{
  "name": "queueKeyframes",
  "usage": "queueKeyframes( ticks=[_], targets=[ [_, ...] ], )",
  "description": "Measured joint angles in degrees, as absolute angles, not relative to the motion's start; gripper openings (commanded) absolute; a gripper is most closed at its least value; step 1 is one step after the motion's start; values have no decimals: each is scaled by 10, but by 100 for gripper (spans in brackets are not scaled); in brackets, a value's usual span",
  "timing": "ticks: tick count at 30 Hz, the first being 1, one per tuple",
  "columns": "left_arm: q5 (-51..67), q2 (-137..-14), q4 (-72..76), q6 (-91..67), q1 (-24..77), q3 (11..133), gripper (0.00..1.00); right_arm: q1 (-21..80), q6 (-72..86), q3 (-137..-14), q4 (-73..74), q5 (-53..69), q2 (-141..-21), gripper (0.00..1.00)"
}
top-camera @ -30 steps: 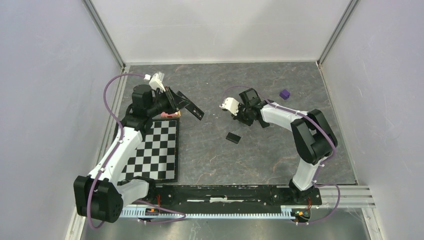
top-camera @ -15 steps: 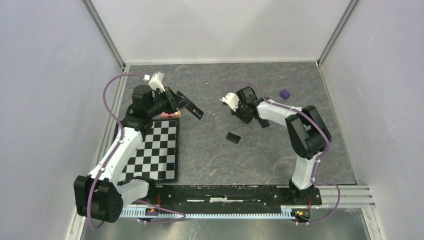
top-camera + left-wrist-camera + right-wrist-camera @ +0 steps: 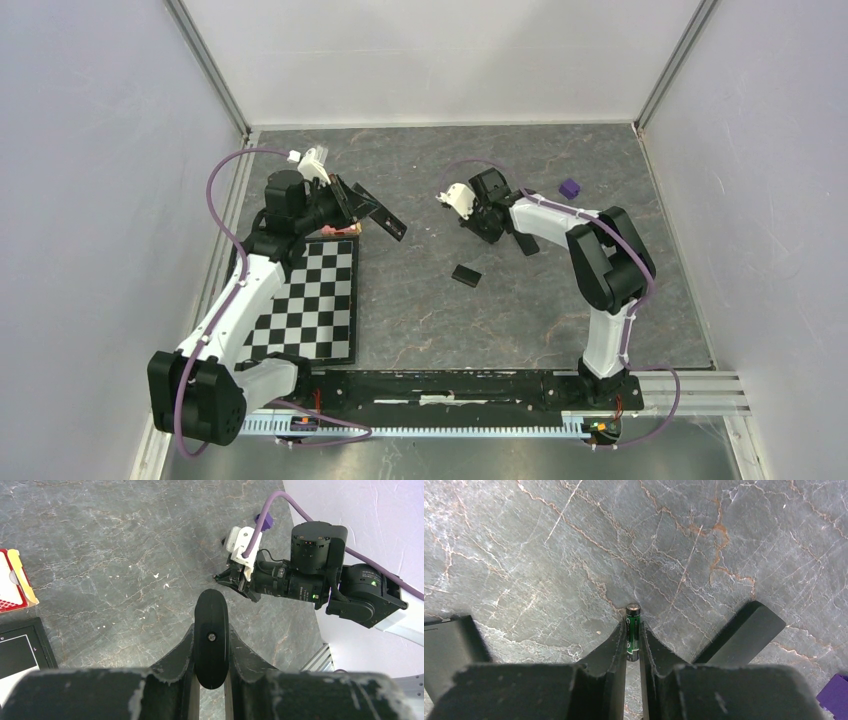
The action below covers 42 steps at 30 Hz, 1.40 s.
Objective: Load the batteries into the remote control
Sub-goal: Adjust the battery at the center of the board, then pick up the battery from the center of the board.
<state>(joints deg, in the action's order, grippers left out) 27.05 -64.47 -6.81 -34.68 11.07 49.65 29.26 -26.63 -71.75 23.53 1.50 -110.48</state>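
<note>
My left gripper [image 3: 211,632] is shut on the remote control [image 3: 211,611], a slim black bar that I see end-on between the fingers. From the top view the remote control [image 3: 383,214] sticks out to the right of the left gripper [image 3: 345,203], held above the table. My right gripper [image 3: 632,630] is shut on a thin green-and-black battery [image 3: 632,612], whose metal tip points down at the stone tabletop. In the top view the right gripper [image 3: 484,225] hangs over the table's middle back; the battery is hidden there.
A small flat black cover [image 3: 466,273] lies on the table in front of the right gripper. A black bar [image 3: 739,632] lies just right of it. A purple cube [image 3: 569,187] sits at the back right. A checkerboard mat [image 3: 305,300] and a red box [image 3: 343,229] lie at the left.
My right gripper has shifted a little toward the back left and its elbow has swung inward. The left arm and the remote control have not moved.
</note>
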Motion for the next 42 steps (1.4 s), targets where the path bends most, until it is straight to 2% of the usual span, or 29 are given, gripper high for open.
queueKeyframes(
  ticks=[2,7,8,10,13,15,17,22,26,30,32,34,36,38,42],
  targets=[
    [270,-645,-70,-347,111,496,2,293,-266,-716,234,11,-1105,21],
    [270,-645,-72,-347,111,496,2,294,-263,-697,217,-2,-1092,40],
    [270,-645,-72,-347,111,496,2,293,-263,-692,217,-4,-1087,41],
    [270,-645,-72,-347,111,496,2,293,-264,-680,215,-6,-1077,41],
    [270,-645,-71,-347,111,496,2,289,-265,-663,216,1,-1063,28],
    [270,-645,-71,-347,111,496,2,288,-267,-661,219,12,-1061,24],
    [271,-645,-71,-346,111,496,2,288,-268,-661,221,21,-1062,25],
    [271,-645,-71,-347,111,496,2,284,-270,-668,227,32,-1067,35],
    [271,-645,-71,-347,111,496,2,279,-270,-674,228,37,-1071,36],
    [271,-645,-71,-347,111,496,2,276,-268,-683,225,54,-1079,33],
    [271,-645,-71,-347,111,496,2,275,-263,-687,219,63,-1084,27],
    [271,-645,-71,-347,111,496,2,274,-255,-690,212,76,-1088,19],
    [271,-645,-71,-347,111,496,2,273,-250,-690,210,80,-1089,6],
    [271,-645,-71,-347,111,496,2,270,-243,-688,206,84,-1089,0],
    [271,-645,-71,-347,111,496,2,265,-233,-678,193,83,-1083,0]
  ],
)
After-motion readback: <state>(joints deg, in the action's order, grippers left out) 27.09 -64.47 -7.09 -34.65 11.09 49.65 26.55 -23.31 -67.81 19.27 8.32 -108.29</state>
